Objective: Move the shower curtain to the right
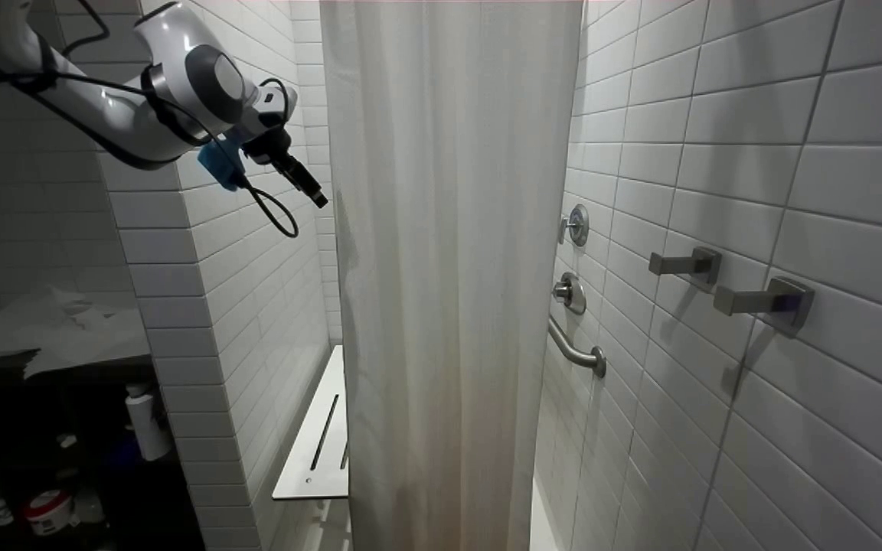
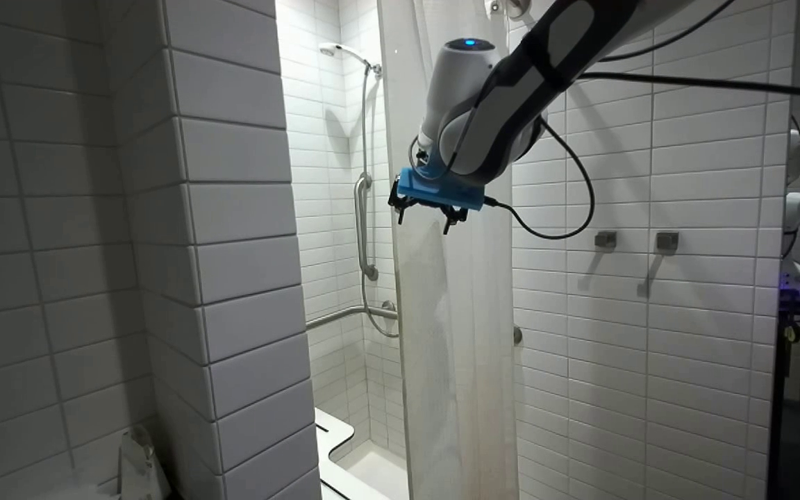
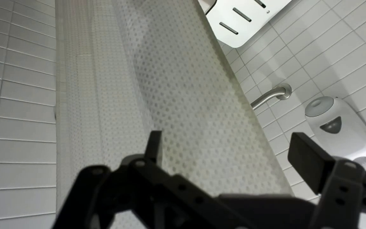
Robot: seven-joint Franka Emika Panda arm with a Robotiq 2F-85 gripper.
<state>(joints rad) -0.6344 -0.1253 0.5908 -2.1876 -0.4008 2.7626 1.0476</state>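
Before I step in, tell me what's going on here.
A robot arm is at the curtain, which it is meant to move to the right. Its gripper has its jaws apart and holds nothing; in the wrist view, one edge of the curtain shows between them, but whether they touch it I can't tell. The curtain hangs in soft folds, hiding part of the bench in an exterior view.
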